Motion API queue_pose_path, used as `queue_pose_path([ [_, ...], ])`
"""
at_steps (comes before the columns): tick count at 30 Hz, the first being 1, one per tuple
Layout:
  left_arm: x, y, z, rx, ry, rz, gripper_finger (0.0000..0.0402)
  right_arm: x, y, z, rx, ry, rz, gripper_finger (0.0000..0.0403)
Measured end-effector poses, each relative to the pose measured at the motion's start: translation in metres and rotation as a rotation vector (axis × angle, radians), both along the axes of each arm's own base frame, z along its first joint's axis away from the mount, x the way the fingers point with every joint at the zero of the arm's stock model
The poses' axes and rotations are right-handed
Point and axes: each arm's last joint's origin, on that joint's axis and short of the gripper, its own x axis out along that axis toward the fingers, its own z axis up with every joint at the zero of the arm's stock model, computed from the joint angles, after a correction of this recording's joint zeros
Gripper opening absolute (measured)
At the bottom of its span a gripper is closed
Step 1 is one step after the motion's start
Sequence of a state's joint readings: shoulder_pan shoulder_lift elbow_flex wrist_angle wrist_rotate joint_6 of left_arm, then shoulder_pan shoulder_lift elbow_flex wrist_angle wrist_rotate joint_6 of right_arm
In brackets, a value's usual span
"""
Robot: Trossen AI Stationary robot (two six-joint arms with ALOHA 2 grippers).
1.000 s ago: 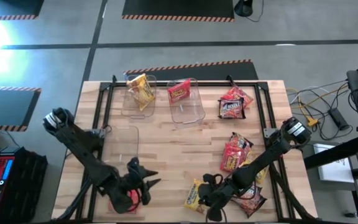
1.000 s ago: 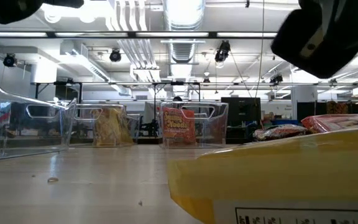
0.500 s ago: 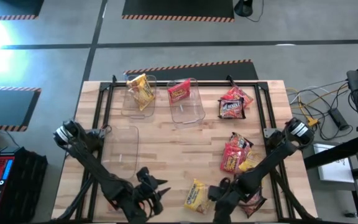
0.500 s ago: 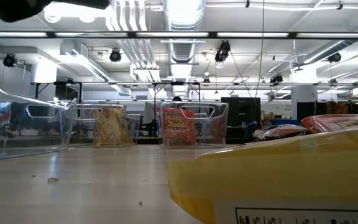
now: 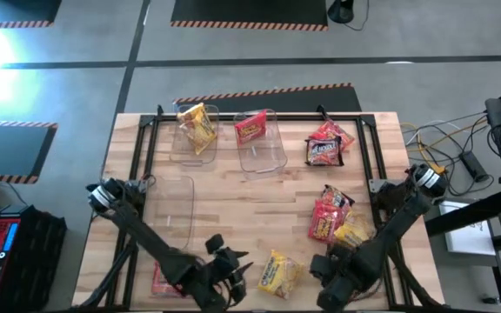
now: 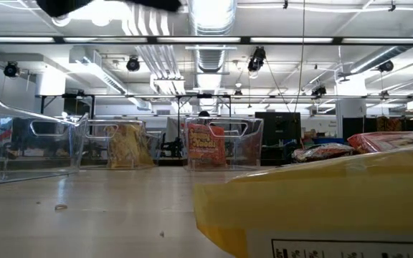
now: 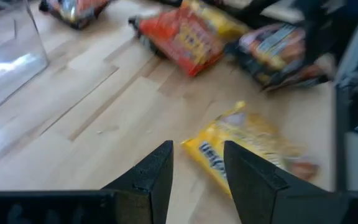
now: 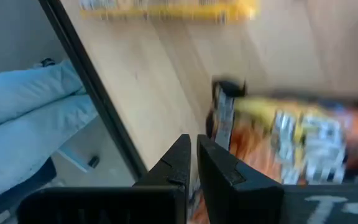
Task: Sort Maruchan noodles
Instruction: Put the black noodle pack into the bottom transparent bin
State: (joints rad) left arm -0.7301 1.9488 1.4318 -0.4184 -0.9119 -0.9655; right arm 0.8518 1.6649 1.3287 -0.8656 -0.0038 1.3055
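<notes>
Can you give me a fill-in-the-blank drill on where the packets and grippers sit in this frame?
1. The far-left clear bin holds a ____ noodle packet.
2. The bin beside it holds a ____ packet.
3. The left gripper points at a loose ____ packet on the table.
4. The right gripper has its fingers nearly ____.

Missing words: yellow; red; yellow; shut

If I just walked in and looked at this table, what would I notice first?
Probably the bright noodle packets: a yellow packet lies alone on the wooden table near the front edge, between the two dark arms. The left gripper points at it, fingers apart. A heap of red and yellow packets sits on the right side, and at the back two clear bins each hold one packet.
</notes>
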Motion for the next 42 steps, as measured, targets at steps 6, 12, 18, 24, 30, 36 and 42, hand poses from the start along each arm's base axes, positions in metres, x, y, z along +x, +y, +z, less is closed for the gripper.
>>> queue_pose_path([
  [6,0.036,0.021,-0.018,0.015,0.054,-0.029,0.0115,-0.024,0.017,0.01,0.035,0.03,-0.078,0.0054],
  [12,0.049,0.021,-0.014,0.043,0.004,-0.087,0.0101,-0.043,0.019,0.01,-0.035,0.101,-0.153,0.0069],
  [18,0.054,0.017,-0.008,0.04,-0.05,-0.143,0.0098,-0.058,0.005,0.007,-0.225,0.184,-0.193,0.0056],
  [24,0.055,0.018,-0.007,0.046,-0.052,-0.147,0.0098,-0.058,0.003,-0.003,-0.251,0.14,-0.168,0.0049],
  [30,0.057,0.02,-0.008,0.074,-0.034,-0.172,0.0098,-0.056,0.002,-0.009,-0.256,0.112,-0.173,0.0048],
  [36,0.059,0.024,-0.008,0.096,-0.024,-0.178,0.0097,-0.037,-0.008,-0.009,-0.288,0.027,-0.155,0.0048],
  [42,0.059,0.023,-0.008,0.072,-0.022,-0.188,0.0097,-0.007,-0.024,-0.012,-0.309,-0.069,-0.062,0.0048],
])
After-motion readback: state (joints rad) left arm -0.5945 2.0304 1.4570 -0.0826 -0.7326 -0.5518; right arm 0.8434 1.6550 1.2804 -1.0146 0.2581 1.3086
